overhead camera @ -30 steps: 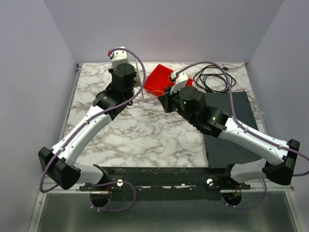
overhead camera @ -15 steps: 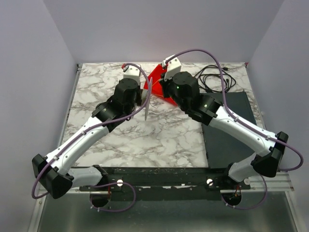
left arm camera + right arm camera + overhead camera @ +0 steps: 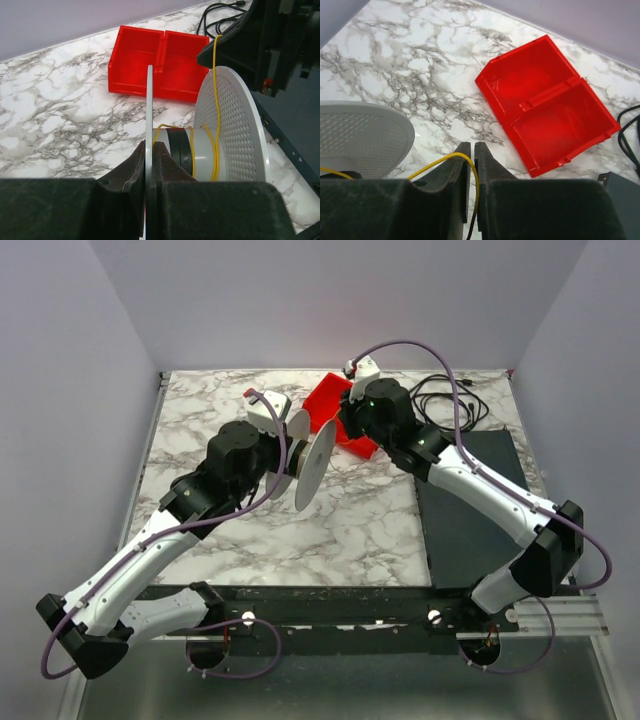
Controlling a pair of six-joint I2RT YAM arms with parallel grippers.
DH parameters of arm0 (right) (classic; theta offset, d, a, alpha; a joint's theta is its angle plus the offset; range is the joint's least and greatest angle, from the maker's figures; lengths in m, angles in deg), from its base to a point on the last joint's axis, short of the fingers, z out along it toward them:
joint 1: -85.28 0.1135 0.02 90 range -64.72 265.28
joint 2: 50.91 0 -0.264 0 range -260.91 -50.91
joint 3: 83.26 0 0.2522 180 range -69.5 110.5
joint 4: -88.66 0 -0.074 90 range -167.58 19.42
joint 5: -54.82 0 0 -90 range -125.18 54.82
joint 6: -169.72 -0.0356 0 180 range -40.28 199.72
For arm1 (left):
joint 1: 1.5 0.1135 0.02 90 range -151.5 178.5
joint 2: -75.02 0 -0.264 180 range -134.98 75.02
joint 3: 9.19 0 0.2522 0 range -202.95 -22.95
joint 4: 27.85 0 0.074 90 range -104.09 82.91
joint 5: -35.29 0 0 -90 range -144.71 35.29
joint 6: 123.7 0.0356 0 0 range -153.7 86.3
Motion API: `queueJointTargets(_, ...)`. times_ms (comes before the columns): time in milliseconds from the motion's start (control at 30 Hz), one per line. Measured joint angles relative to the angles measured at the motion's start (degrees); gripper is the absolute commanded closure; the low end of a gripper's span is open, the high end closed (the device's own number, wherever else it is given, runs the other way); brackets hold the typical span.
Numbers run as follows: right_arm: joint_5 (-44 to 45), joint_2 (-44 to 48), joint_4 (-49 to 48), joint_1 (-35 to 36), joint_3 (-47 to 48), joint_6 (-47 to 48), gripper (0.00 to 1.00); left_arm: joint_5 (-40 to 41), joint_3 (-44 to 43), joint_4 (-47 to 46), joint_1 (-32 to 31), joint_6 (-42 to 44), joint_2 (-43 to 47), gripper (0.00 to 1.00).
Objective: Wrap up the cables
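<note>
Left gripper (image 3: 149, 147): the fingers (image 3: 131, 165) are closed on the edge of the thin near flange (image 3: 149, 100) of a white spool (image 3: 310, 455), and nothing else is touched. The rim appears to have been chosen as the hold so that the grey hub (image 3: 200, 150), just beyond the fingertips, is left bare for winding. A few loose turns of the yellow wire (image 3: 216, 90) are seen on that hub. From there one strand is led up over the perforated flange (image 3: 240, 125) on the far side of the hub, toward the other arm. Right gripper (image 3: 469, 147): the fingers (image 3: 454, 165) are set only a narrow slit apart, and the wire is seen arching over one fingertip and dropping into the slit. Whether it is pinched or merely runs through cannot be told. The placing is judged to be that of a guide, so that the strand can be fed onto the hub under some tension. Beyond the right fingertips a two-compartment red bin (image 3: 545, 100) lies on the marble table (image 3: 395, 40). A black cord (image 3: 440, 400) lies farther out, well apart from both grippers. The wrapping is judged begun but far from finished.
</note>
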Motion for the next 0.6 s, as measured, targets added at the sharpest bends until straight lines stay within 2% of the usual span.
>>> queueJointTargets(167,-4.6,-0.5,-2.0,-2.2,-3.3,-2.0,0.72,-1.3,-1.7,2.6,0.1,-1.3,0.2,1.0)
queueJointTargets(333,-8.9,-0.5,-4.9,-3.2,-7.8,-4.3,0.53,-1.4,-6.7,5.7,0.1,-3.1,0.1,1.0)
queueJointTargets(600,-14.8,-0.6,-10.7,-3.7,-13.8,-8.0,0.48,-0.7,-11.9,7.8,0.2,-4.3,-1.3,1.0)
